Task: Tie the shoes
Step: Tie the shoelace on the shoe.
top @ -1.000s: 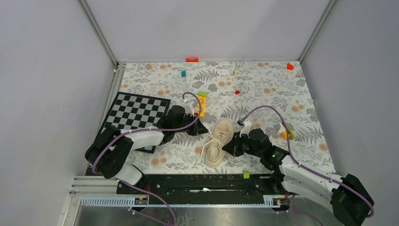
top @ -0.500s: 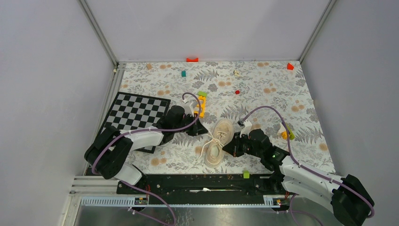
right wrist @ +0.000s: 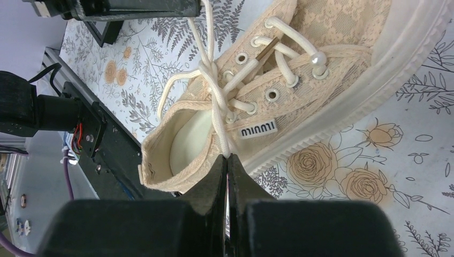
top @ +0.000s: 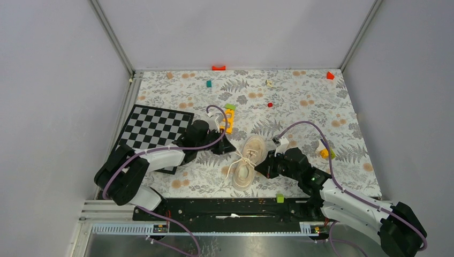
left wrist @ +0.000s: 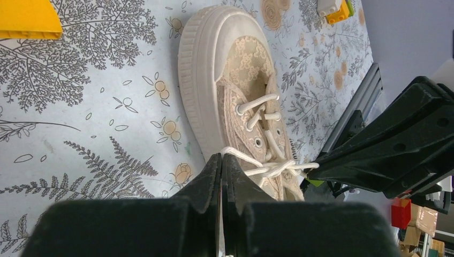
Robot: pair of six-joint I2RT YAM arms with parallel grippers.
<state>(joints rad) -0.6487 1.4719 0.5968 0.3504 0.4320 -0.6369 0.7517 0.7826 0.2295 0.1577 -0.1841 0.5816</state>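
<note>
Mat (top: 321,96) bears sneaker (top: 247,160); left gripper (left wrist: 221,157), right gripper (right wrist: 227,158) — seemingly — pinch laces (right wrist: 217,101).

the sneaker (top: 247,160) lies between the left gripper (top: 225,147) and the right gripper (top: 263,169), heel toward the arm bases. the laces (left wrist: 243,156) run from each gripper's tips to a crossing over the tongue. behind the left gripper lies a chessboard (top: 152,127); just beyond it sits a toy block (top: 229,119).

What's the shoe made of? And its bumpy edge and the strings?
The sneaker looks like matte cream fabric with a lacy woven pattern. Its sole seems to be rubber: smooth toe cap, ribbed side. The laces look like soft woven cord, maybe cotton.
</note>
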